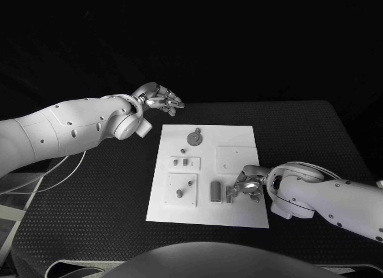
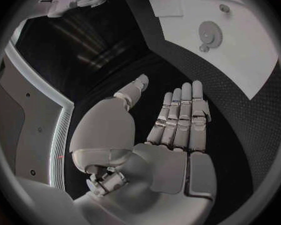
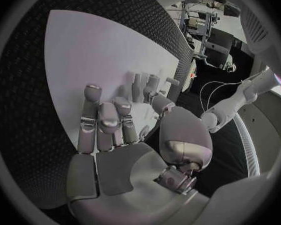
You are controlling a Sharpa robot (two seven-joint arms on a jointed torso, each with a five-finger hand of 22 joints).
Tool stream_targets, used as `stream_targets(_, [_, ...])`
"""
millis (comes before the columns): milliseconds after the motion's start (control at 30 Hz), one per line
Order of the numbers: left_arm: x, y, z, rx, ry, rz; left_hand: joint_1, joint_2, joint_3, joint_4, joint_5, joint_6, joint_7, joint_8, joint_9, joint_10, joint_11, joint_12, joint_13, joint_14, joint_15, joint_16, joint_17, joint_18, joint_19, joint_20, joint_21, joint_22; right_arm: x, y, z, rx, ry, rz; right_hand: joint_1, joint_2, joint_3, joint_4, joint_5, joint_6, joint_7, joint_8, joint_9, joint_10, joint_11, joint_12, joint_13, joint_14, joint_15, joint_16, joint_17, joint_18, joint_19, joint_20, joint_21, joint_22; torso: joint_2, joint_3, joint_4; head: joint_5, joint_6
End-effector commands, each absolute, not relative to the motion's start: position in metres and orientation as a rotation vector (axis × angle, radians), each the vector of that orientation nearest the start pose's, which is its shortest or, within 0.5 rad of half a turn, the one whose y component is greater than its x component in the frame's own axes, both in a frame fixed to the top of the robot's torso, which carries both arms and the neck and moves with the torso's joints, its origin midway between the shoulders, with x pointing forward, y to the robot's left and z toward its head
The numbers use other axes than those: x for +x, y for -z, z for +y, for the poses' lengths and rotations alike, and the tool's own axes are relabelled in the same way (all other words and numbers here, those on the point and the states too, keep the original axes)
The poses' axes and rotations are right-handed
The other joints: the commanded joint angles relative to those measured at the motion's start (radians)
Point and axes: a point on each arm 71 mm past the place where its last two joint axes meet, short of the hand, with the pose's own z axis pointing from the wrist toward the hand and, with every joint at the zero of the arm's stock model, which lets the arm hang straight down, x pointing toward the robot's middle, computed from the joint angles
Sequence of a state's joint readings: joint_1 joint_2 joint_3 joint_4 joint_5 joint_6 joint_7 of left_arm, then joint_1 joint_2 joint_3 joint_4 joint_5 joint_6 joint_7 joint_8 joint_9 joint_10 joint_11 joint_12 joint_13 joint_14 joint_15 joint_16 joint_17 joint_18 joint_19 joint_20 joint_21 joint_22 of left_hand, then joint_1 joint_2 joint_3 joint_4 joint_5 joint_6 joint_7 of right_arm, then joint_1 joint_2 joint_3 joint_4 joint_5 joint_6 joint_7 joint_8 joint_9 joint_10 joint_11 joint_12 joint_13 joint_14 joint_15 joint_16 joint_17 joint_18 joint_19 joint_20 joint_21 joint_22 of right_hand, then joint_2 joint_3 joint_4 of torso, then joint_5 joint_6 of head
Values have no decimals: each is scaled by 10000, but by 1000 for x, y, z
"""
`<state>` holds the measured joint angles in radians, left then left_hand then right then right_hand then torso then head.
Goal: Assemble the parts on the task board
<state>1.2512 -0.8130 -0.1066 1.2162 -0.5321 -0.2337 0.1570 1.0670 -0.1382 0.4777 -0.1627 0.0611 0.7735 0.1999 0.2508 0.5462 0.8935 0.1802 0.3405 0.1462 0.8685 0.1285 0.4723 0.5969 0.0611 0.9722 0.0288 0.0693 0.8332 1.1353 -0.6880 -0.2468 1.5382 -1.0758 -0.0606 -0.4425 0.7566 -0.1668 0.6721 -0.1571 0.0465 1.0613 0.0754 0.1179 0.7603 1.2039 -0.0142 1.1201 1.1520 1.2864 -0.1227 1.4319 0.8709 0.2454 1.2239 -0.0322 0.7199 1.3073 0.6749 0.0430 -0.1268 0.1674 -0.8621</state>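
The white task board (image 1: 210, 205) lies in the middle of the black table. A grey gear (image 1: 194, 138) sits at its far end, small pegs (image 1: 184, 162) stand mid-board, and a grey block (image 1: 216, 191) stands near the front. My right hand (image 1: 246, 186) hovers low over the board's right front, fingertips just right of the block. In the right wrist view its fingers (image 3: 106, 122) are partly curled with nothing in them, and upright grey parts (image 3: 147, 84) stand just ahead. My left hand (image 1: 158, 98) hangs beyond the board's far left corner, fingers (image 2: 181, 115) straight and apart, empty.
A square raised plate (image 1: 238, 157) sits on the board's right half. The gear (image 2: 209, 32) and board (image 2: 253, 60) also appear in the left wrist view. Cables (image 1: 41, 179) trail off the table's left side. Bare black table surrounds the board.
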Motion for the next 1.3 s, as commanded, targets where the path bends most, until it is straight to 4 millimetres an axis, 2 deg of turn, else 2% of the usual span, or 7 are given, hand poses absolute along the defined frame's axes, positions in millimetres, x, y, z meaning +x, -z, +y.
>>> stream_targets(33, [536,199,284,-6920,10126,16905,-2,-44,4,73,-32,-38,127,45,-17,-42,-17,56,-17,79,9,-63,17,105,-27,12,32,-12,419,305,-143,261,-6115,22868,78,-135,24,55,16,-298,204,38,2,-10,-27,-10,-11,11,-10,-30,5,164,65,-18,-33,124,0,3,1,7,3])
stream_targets(167, [536,199,284,-6920,10127,16907,-1,-42,5,74,-33,-37,127,46,-18,-41,-18,58,-18,80,9,-64,18,105,-27,12,32,-12,420,301,-146,-86,-6557,22267,302,-225,82,-52,18,-398,234,7,-19,-13,0,2,-12,13,14,-29,10,164,81,-36,-30,134,-1,1,-3,9,0])
stream_targets(333, [536,199,285,-6921,10125,16906,-1,-39,5,75,-32,-35,126,47,-18,-39,-18,59,-18,81,9,-65,20,105,-26,11,33,-12,421,295,-147,-662,-6906,21354,798,-174,135,-405,18,-606,301,-67,-51,-14,66,29,-9,19,69,-24,18,164,90,-51,-19,153,0,8,-4,24,1])
stream_targets(567, [536,199,284,-6916,10134,16914,-2,-35,5,78,-33,-34,126,49,-18,-37,-19,62,-20,83,9,-67,23,105,-26,12,33,-13,421,289,-144,-1443,-7672,20439,1734,428,129,-1206,16,-806,389,-107,-73,-43,148,64,-9,17,153,-23,29,161,63,-20,-11,175,3,15,-4,28,13])
stream_targets(800, [536,199,283,-6906,10152,16926,-3,-27,6,82,-32,-33,125,50,-19,-36,-20,64,-21,84,9,-69,25,105,-24,11,34,-13,421,292,-143,-1911,-7666,20710,2472,1133,165,-1369,26,-1201,525,-315,-245,-83,277,89,-17,-9,284,-19,44,164,-40,3,-10,202,3,4,1,32,12])
stream_targets(1100, [536,199,284,-6916,10136,16923,-3,-24,6,84,-32,-34,125,50,-21,-36,-20,65,-23,85,8,-72,29,105,-24,11,34,-13,422,295,-143,-2305,-7478,20985,3053,1667,478,-1353,20,-1150,539,-294,-355,-117,299,110,-31,-50,306,-14,59,156,-144,62,5,209,1,-2,3,23,19])
stream_targets(1300, [536,199,283,-6911,10145,16929,-4,-23,5,85,-33,-36,126,50,-22,-37,-20,66,-24,85,8,-74,31,105,-24,11,34,-14,421,296,-142,-2429,-7516,21113,2984,1726,544,-1352,18,-1025,529,-230,-392,-120,293,124,-39,-56,303,-4,66,164,-157,105,33,213,4,0,4,27,10])
